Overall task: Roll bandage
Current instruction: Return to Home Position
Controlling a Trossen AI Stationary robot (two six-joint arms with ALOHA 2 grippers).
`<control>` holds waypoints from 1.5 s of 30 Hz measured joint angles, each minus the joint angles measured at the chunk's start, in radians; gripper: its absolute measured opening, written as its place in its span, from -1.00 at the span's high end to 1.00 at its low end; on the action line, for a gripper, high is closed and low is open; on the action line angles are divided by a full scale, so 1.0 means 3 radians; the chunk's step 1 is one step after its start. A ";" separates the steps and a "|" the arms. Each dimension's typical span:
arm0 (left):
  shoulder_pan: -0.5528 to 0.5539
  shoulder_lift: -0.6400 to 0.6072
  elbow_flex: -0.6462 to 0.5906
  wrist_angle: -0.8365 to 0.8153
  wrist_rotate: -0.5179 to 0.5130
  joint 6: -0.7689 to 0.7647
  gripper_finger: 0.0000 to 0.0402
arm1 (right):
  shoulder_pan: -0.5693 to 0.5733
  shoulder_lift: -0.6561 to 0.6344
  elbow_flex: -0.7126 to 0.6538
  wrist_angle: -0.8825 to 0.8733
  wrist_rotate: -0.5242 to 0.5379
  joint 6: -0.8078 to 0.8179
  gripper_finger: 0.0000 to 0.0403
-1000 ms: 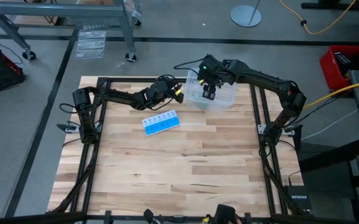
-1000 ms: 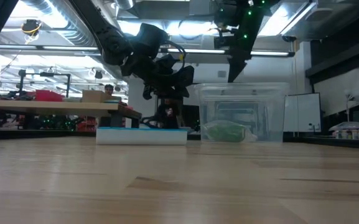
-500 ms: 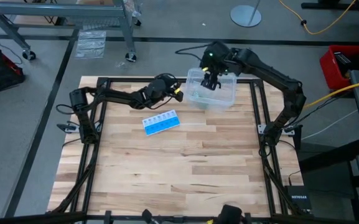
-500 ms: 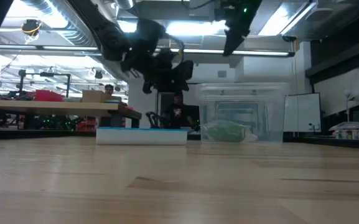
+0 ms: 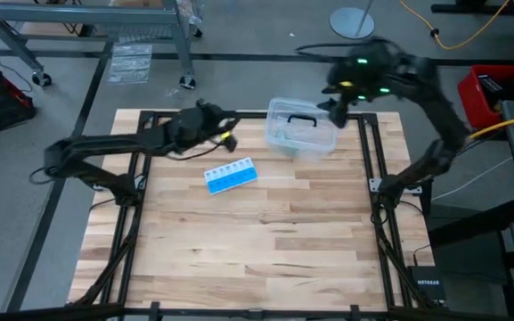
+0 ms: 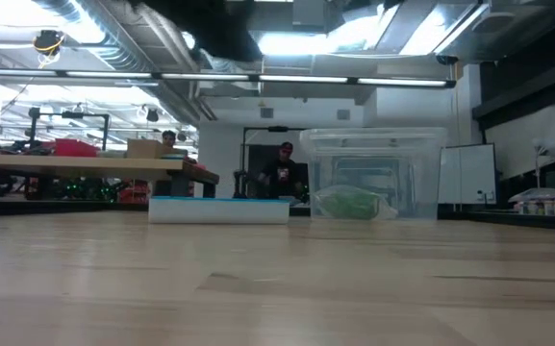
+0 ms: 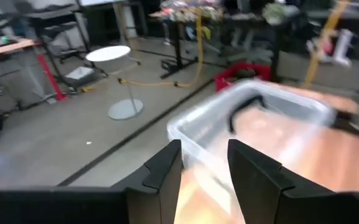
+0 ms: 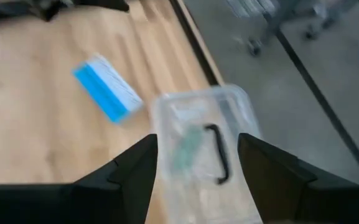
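Note:
The green bandage (image 6: pixel 351 204) lies bunched on the bottom of the clear plastic box (image 5: pixel 301 130), which stands at the table's far side with its lid and black handle (image 8: pixel 215 152) on top. The bandage shows through the lid as a green smear (image 8: pixel 185 149). My left gripper (image 5: pixel 230 139) hangs open above the table, left of the box, and points toward it (image 7: pixel 254 118). My right gripper (image 5: pixel 330 103) hangs open high above the box's far right corner and looks down on it. Neither holds anything. Only the right one is above the low view's frame.
A blue and white pill organizer (image 5: pixel 231 174) lies on the table just near and left of the box. The wooden table (image 5: pixel 257 250) stretches bare toward its near edge. People and benches show in the room behind (image 6: pixel 277 173).
Both grippers have risen and drawn away from the box. My left gripper has gone up and toward the table's left edge. My right gripper has lifted from just above the box and gone toward the right. Only the right one has left the low view upward. The box has stayed in place.

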 joint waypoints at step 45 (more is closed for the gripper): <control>-0.1988 -0.1549 -0.2813 0.1197 0.0023 -0.0729 0.38 | 0.1091 -0.3099 -0.5975 0.4836 -0.0333 0.1105 -0.13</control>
